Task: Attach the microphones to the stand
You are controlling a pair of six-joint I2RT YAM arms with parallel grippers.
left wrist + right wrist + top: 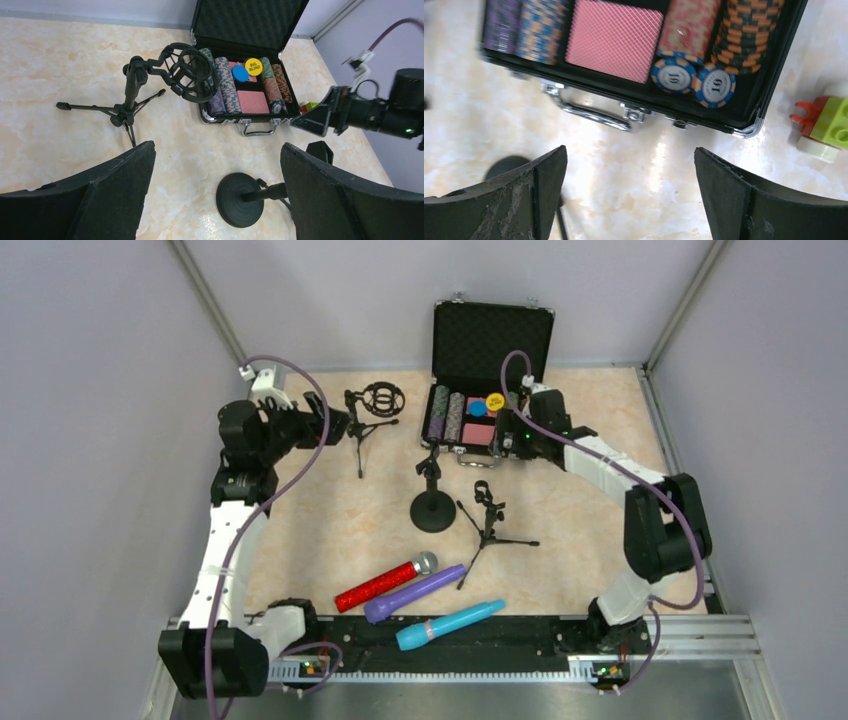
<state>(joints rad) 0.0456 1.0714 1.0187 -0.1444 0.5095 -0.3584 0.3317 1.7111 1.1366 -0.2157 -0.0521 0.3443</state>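
Three microphones lie near the table's front edge: a glittery red one with a silver mesh head (385, 582), a purple one (414, 593) and a turquoise one with a pink band (449, 625). Three black stands are mid-table: a round-base stand (432, 502), also in the left wrist view (241, 199); a tripod with a clip (488, 518); a tripod with a ring shock mount (372, 410), also in the left wrist view (165, 75). My left gripper (340, 427) is open and empty at the back left. My right gripper (503, 443) is open and empty by the case's front edge.
An open black case (490, 340) with poker chips and cards stands at the back; its chips and handle show in the right wrist view (684, 75). A small green and red toy block (824, 125) lies right of the case. Walls close in both sides.
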